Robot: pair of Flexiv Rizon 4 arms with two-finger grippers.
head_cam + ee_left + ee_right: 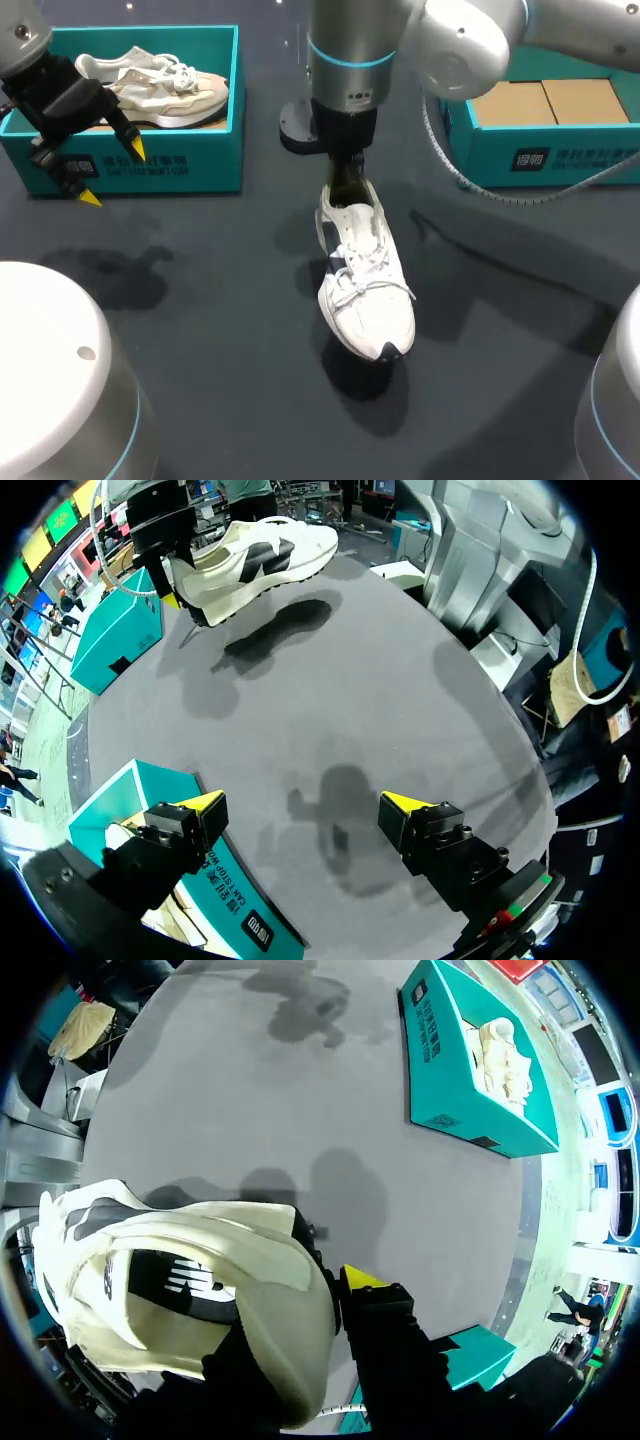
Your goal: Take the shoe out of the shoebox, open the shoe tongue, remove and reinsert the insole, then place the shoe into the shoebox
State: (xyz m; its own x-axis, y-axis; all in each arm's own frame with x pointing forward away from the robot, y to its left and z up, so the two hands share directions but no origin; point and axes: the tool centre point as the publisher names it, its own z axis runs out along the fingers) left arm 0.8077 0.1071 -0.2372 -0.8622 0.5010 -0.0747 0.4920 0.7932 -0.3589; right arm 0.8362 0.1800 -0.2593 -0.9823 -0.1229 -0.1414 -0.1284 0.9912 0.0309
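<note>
White shoe [365,285] with dark side marks, held up clear of the dark grey table [200,300] near its middle, heel uppermost and its shadow on the surface beneath. My right claw [347,175] grips the shoe at the heel collar; from the wrist, one yellow finger presses the outside of the heel and the other is hidden by the shoe. My left claw [112,173] is spread wide and holds nothing, hovering at the front wall of the left box [215,150], a teal box holding a second, beige shoe [160,85]. The right box [560,150], also teal, shows only brown card inside. I judge the earlier steps done: the shoe is out of its box and the laces look tied. Next comes placing the shoe into the right box. That calls for carrying the shoe across with my right claw while my free left claw stays where it is; the insole I cannot see.
</note>
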